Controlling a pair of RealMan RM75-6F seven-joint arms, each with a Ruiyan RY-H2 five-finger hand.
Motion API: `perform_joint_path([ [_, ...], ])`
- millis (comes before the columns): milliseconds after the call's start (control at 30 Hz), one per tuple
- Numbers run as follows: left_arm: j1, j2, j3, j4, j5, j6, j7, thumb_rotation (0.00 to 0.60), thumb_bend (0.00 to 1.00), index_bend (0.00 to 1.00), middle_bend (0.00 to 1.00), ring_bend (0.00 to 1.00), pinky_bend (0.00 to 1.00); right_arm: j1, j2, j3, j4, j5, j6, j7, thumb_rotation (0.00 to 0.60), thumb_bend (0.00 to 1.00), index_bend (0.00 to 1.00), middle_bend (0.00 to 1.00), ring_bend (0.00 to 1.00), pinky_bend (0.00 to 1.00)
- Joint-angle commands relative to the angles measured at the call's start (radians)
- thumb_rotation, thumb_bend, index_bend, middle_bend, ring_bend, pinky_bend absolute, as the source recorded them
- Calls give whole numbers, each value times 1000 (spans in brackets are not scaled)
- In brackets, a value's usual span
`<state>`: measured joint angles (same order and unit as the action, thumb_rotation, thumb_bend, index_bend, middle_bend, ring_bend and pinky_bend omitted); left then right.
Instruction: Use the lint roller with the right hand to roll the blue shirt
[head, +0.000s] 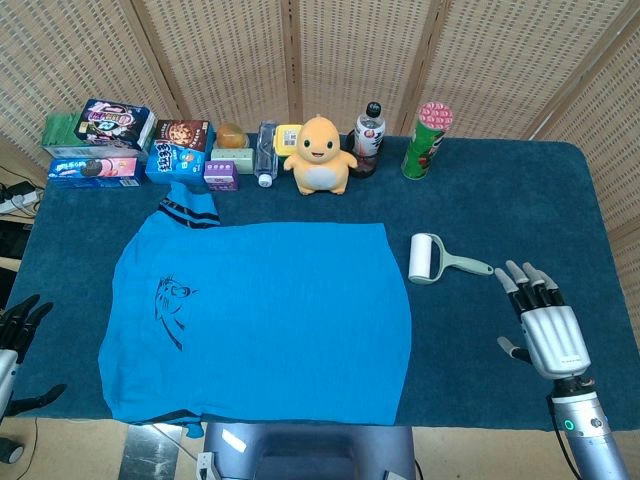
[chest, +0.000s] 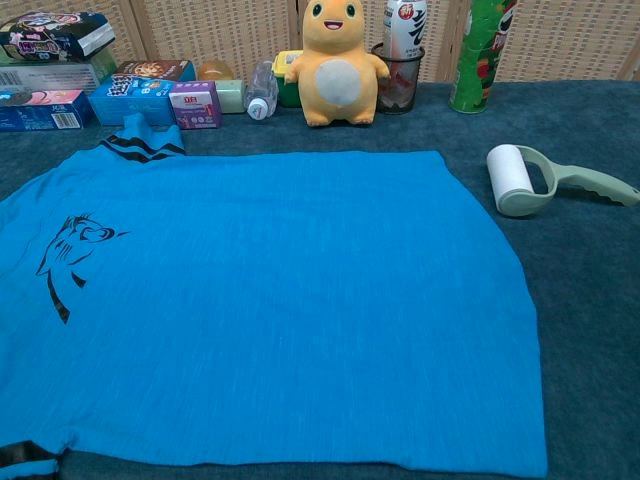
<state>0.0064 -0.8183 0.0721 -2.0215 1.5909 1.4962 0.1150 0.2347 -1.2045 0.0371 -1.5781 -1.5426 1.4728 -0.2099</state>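
The blue shirt (head: 270, 315) (chest: 260, 300) lies flat on the dark blue tablecloth, with a black print near its left side. The lint roller (head: 432, 260) (chest: 530, 180) lies just off the shirt's right edge, its white roll toward the shirt and its pale green handle pointing right. My right hand (head: 540, 320) hovers open to the right of the handle, fingers spread and apart from it. My left hand (head: 18, 330) shows at the far left edge of the head view, open and off the shirt. Neither hand appears in the chest view.
Along the table's back edge stand snack boxes (head: 115, 145), a small bottle (head: 265, 152), a yellow plush toy (head: 320, 155), a drink bottle (head: 368, 138) and a green chip can (head: 425, 140). Wicker screens stand behind the table.
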Motion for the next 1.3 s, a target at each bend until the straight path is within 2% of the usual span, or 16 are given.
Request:
perform_joint_path([
  [33, -2, 1, 1, 3, 2, -5, -4, 600, 121, 0, 0, 0, 131, 15, -10, 4, 18, 16, -40, 4, 600, 0, 60, 36, 37, 116],
  [367, -2, -1, 0, 6, 4, -5, 0, 600, 121, 0, 0, 0, 131, 54, -27, 31, 61, 58, -127, 47, 600, 0, 60, 44, 44, 116],
  [667, -30, -14, -14, 18, -6, -41, 6, 600, 121, 0, 0, 0, 131, 164, -34, 114, 95, 156, -291, 62, 600, 0, 60, 53, 47, 116],
  [800, -38, -23, -20, 29, -2, -46, 8, 600, 120, 0, 0, 0, 131, 205, -43, 134, 123, 176, -342, 60, 600, 0, 60, 59, 50, 116],
  [967, -46, -19, -27, 34, -26, -57, -11, 600, 121, 0, 0, 0, 131, 262, -79, 138, 194, 199, -441, 79, 600, 0, 60, 62, 53, 116],
  [1300, -61, -14, -35, 29, -69, -87, -18, 600, 121, 0, 0, 0, 131, 377, -175, 133, 409, 225, -648, 184, 600, 30, 64, 95, 77, 145],
])
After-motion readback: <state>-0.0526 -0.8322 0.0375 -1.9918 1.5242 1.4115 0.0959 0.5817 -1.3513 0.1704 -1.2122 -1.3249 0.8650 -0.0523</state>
